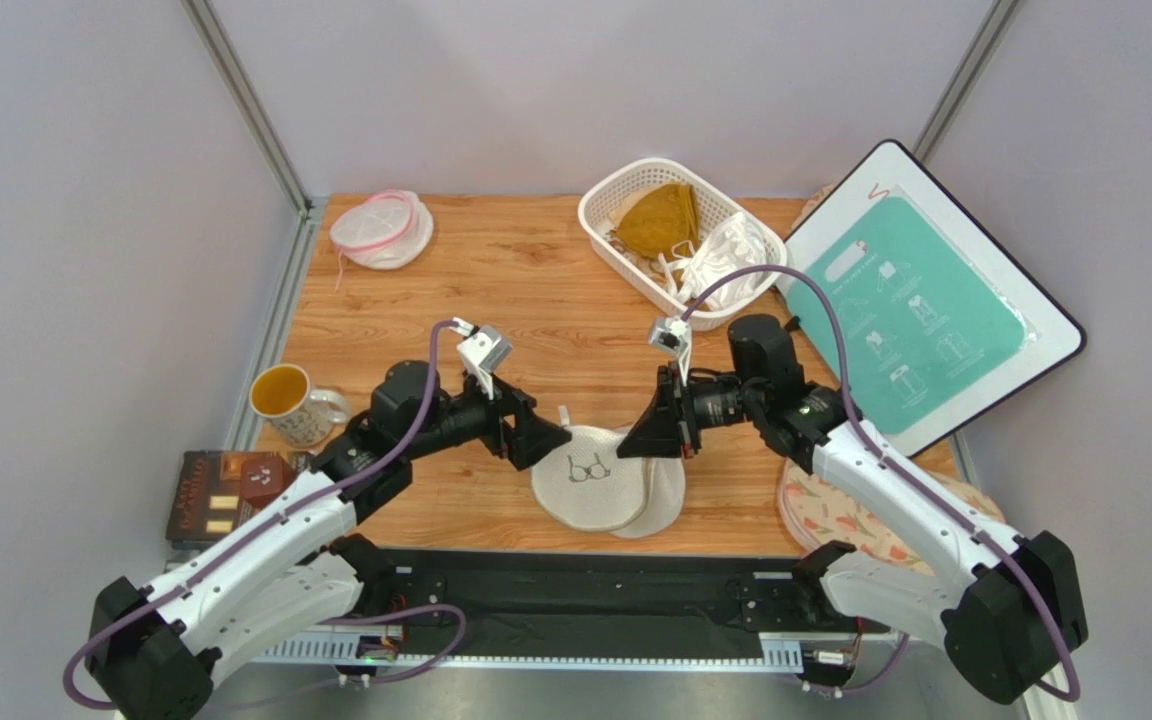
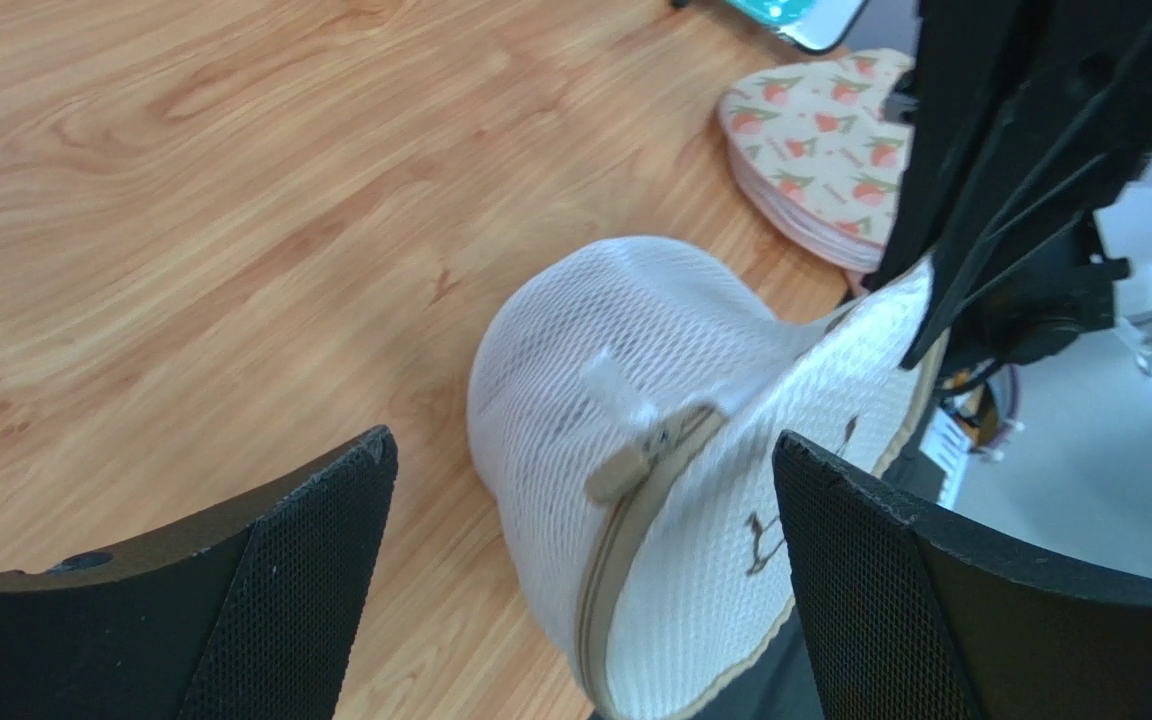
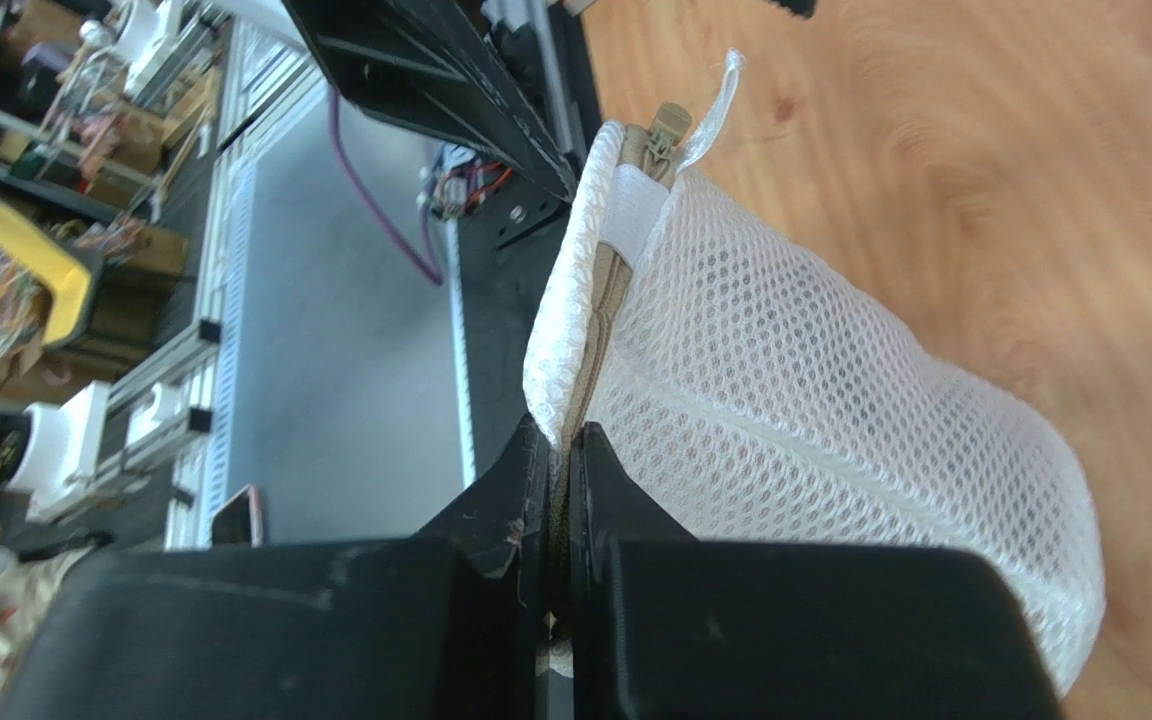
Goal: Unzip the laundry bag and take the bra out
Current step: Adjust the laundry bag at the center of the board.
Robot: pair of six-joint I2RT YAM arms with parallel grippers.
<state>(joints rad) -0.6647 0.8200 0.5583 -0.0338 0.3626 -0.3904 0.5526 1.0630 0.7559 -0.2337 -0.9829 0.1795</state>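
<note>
The laundry bag point(image 2: 642, 345) hides its contents behind mesh; part of its rim is cut off; its dark print point(image 1: 587, 468), perhaps a logo, is unreadable

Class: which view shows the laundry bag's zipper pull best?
The left wrist view: the zipper pull faces the camera, sharp against the laundry bag. The right wrist view shows it small and edge-on at the bag's far end. In the top view it cannot be made out.

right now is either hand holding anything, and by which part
The right hand is shut on the laundry bag, pinching its zippered edge seam. The left hand is open, holding nothing.
</note>
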